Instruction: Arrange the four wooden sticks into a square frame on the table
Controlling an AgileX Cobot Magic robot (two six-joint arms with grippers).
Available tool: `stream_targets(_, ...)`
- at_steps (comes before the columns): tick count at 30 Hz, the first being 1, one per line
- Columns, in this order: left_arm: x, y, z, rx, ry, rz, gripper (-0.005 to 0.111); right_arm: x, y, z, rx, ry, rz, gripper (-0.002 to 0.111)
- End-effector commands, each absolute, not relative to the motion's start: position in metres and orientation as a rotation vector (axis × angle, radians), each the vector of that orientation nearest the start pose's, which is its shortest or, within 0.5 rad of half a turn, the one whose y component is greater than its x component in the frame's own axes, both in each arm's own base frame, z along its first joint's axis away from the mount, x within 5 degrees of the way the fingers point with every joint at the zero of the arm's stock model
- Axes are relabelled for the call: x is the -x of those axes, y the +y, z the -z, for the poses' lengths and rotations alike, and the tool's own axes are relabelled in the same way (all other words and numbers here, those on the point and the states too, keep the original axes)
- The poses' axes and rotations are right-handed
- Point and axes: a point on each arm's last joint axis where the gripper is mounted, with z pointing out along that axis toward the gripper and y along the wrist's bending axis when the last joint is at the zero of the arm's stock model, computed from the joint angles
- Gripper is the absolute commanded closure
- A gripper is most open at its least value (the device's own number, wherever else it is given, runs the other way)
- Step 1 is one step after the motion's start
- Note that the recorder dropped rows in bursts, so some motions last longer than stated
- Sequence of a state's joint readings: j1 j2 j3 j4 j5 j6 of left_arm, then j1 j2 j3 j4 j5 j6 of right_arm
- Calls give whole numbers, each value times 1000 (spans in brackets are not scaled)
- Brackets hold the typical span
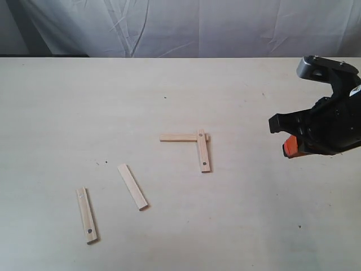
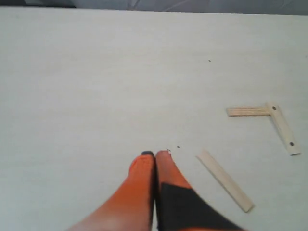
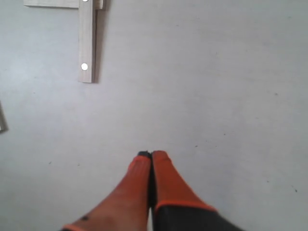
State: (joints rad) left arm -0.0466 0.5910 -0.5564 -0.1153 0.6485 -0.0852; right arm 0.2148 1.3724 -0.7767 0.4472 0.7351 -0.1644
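Observation:
Two sticks form an L at the table's middle: a plain stick (image 1: 178, 137) lying crosswise and a holed stick (image 1: 203, 150) laid over its right end. A second plain stick (image 1: 132, 187) lies loose at a slant to the lower left, and a second holed stick (image 1: 86, 215) lies further left. My right gripper (image 3: 152, 155) is shut on nothing, hovering right of the L; its arm (image 1: 324, 124) shows at the right edge. My left gripper (image 2: 155, 155) is shut and empty, above bare table (image 2: 96, 96) near the loose plain stick (image 2: 224, 180). The left arm is out of the exterior view.
A white cloth backdrop (image 1: 186, 25) hangs behind the table's far edge. Tiny dark specks (image 1: 165, 97) dot the surface. The L of sticks also shows in the left wrist view (image 2: 281, 126) and the right wrist view (image 3: 87, 41).

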Motion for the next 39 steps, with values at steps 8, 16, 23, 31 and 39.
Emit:
stream_targets(8, -183, -48, -258, 230, 2495, 486, 107, -233, 77, -226, 93, 2754, -533, 108)
stream_targets(16, -226, -126, -213, 143, 2621, 468, 107, -235, 77, -227, 85, 2733, -526, 108)
stream_targets(23, -256, -170, -181, 230, 2689, 269, 107, -236, 77, -227, 89, 2723, -516, 108)
stream_targets(31, -261, -168, -155, 390, 2758, 61, 76, -236, 75, -226, 115, 2727, -490, 108)
stream_targets(39, -263, -170, -153, 465, 2728, 110, 52, -236, 76, -227, 106, 2719, -495, 108)
